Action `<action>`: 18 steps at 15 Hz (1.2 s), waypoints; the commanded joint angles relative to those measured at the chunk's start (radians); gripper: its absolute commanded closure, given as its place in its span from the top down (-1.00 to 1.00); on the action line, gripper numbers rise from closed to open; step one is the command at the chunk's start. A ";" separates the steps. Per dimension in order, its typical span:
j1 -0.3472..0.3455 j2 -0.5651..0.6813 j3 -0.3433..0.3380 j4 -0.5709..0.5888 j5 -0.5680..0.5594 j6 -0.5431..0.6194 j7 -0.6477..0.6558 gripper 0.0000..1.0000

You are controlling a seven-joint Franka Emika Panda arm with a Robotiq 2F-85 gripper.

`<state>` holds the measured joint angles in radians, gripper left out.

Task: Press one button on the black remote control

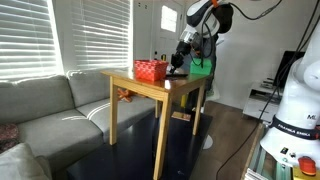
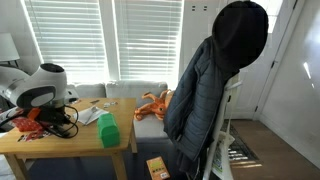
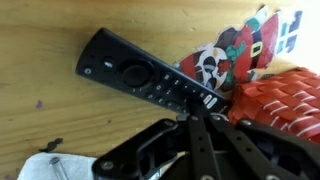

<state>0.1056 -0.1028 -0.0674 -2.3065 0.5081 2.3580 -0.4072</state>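
Robot gripper [image 3: 197,118] at a black remote control [image 3: 150,78] on a wooden desk [image 3: 60,120].

In the wrist view the light wood desk spreads out ahead of the gripper. A red mesh basket [image 3: 275,100] sits just to the gripper's right, and a green block [image 1: 202,68] stands near the gripper in an exterior view. A printed red, white and black paper cutout [image 3: 235,55] lies ahead and to the right. The slim remote lies slantwise directly ahead, its button end at the gripper's tips. The two fingers are pinched together to a point and hold nothing.
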 commanded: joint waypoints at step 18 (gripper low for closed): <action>-0.044 -0.415 0.066 -0.082 -0.422 -0.227 0.206 0.60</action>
<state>0.0771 -0.4130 -0.0246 -2.3392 0.1386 2.1739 -0.2491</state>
